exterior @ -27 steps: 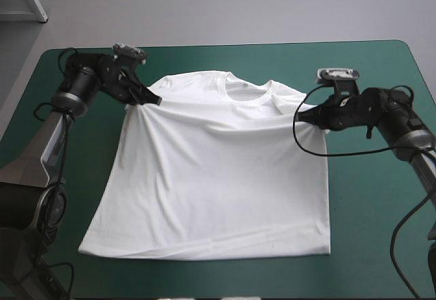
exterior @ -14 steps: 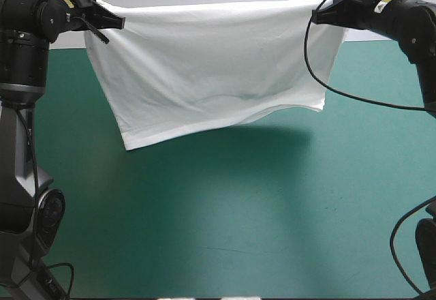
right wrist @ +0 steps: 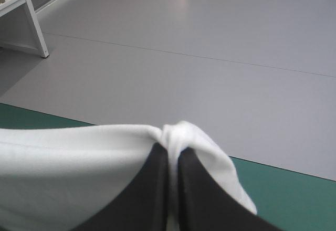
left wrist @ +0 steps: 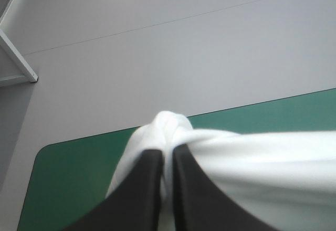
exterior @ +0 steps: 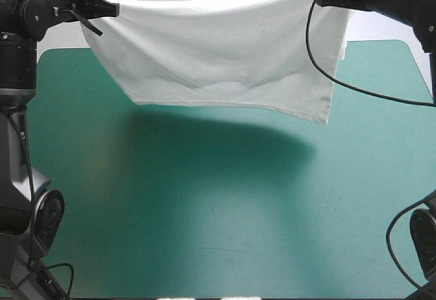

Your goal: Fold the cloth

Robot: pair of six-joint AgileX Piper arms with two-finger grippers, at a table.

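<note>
The white T-shirt (exterior: 218,54) hangs stretched in the air above the far half of the teal-green table (exterior: 204,204), held at its two upper corners. My left gripper (exterior: 114,10) is shut on the corner at the high view's left; the right gripper (exterior: 320,0) pinches the corner opposite. The hem sags free, lower toward the right arm's side, casting a broad shadow on the cover. In the left wrist view white fabric (left wrist: 173,128) bunches over the tips of my left gripper (left wrist: 168,155). Cloth (right wrist: 184,134) likewise wraps the right gripper (right wrist: 173,155) in the right wrist view.
The teal-green table's far edge (left wrist: 262,105) shows beyond the bunched cloth in the left wrist view. A white furniture leg (right wrist: 37,31) stands on the floor beyond the table. The right arm's black cable (exterior: 327,75) loops down in front of the shirt.
Both arms lifted the shirt off the table, where it lay spread flat, up into the air. Since just before, the hanging hem has swung toward the table's far edge on the left and now sags lower on the right.
</note>
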